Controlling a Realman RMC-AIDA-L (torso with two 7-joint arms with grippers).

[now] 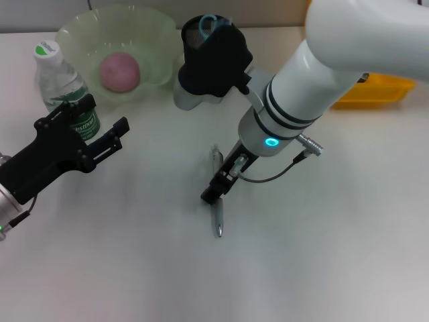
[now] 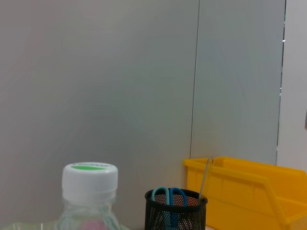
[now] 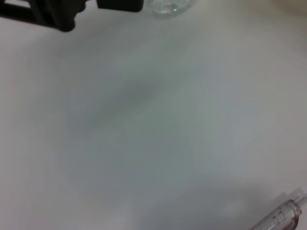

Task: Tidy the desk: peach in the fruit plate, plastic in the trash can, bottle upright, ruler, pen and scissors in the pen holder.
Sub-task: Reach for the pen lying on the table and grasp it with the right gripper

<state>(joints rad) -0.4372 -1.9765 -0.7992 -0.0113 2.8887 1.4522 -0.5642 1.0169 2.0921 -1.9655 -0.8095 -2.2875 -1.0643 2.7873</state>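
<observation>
the right gripper (image 1: 213, 192) hangs over the clear plastic pen (image 1: 217, 201) at the desk's centre; whether its claw is clenched i cannot tell. centre on the barrel, close firmly, then carry it toward twelve o'clock to the black mesh pen holder (image 1: 194, 41).

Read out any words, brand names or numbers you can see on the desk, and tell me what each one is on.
Bottle: the green label carries white lettering, partly hidden behind the left gripper; the readable part ends in 'estbon'.
Bottle cap: a green patch on top, no legible text.
Nothing else shows any writing.

Open desk (image 1: 134, 268) surrounds the pen (image 1: 217, 201); right claw (image 1: 213, 191) above it.
</observation>
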